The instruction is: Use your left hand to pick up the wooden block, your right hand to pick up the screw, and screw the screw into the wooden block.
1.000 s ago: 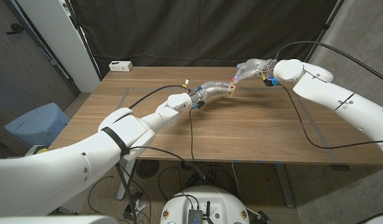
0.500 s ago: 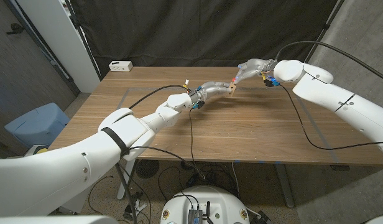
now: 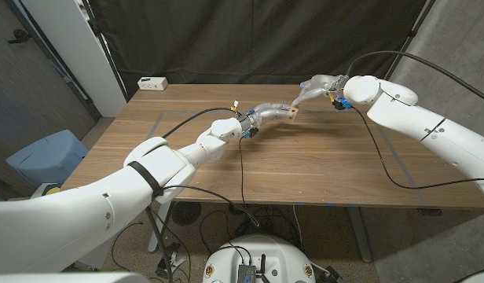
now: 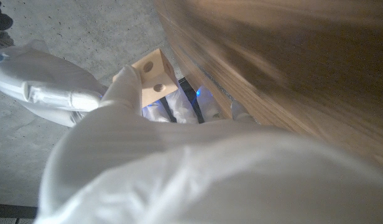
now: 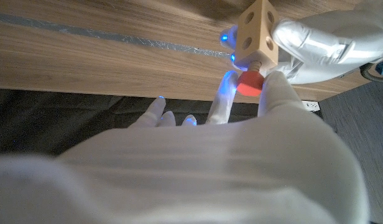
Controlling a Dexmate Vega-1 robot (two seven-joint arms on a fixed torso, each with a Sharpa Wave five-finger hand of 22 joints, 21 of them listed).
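The wooden block (image 5: 257, 30) is gripped by the left hand (image 3: 267, 112) above the table (image 3: 305, 169). The red-headed screw (image 5: 248, 82), its shaft seated in the block, is pinched by the right hand (image 3: 314, 86).

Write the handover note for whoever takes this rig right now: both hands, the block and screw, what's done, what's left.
Left hand: holds the wooden block up over the far middle of the table.
Right hand: pinches the red head of the screw, whose shaft is already in one of the block's holes.
Done: both parts picked up, screw started in the block.
Left: turn the screw in further; part of its shaft shows between head and block, so it looks not fully seated.
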